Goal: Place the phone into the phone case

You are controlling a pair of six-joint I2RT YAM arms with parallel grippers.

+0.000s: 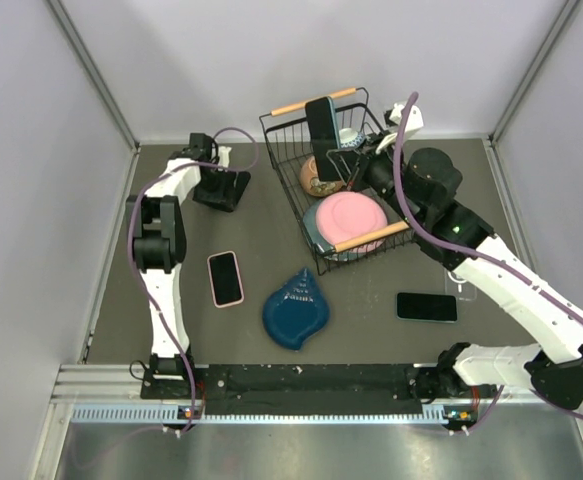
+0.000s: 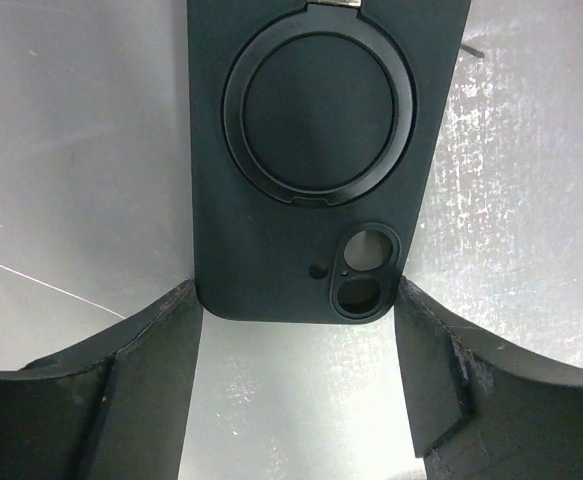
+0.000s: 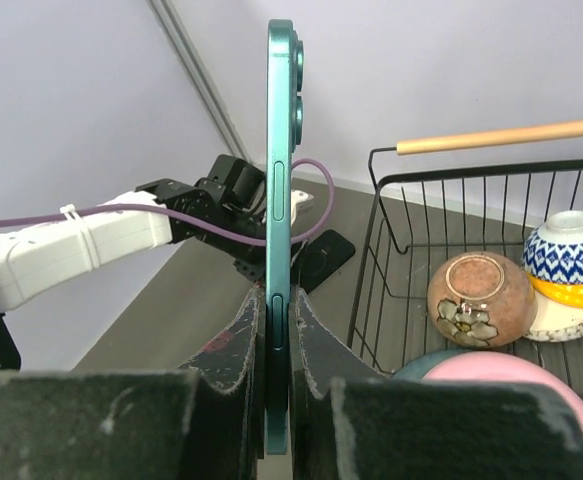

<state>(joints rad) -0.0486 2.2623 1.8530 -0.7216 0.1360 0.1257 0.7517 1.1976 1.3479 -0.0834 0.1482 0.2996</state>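
We pinch the teal phone (image 3: 279, 250) upright in our closed right fingers (image 3: 233, 350) above the basket (image 1: 291, 116) at 1 o'clock, lenses toward 3 o'clock in the wrist view, while our left fingers (image 2: 141, 380) flank the phone case (image 2: 311, 200) at 10 o'clock, grip unclear; next, we judge, comes steadying the case and aligning the phone's long axis.

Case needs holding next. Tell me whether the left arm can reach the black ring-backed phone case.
Probably yes: the left gripper, jaws open, straddles the black phone case at its camera end, nothing between.
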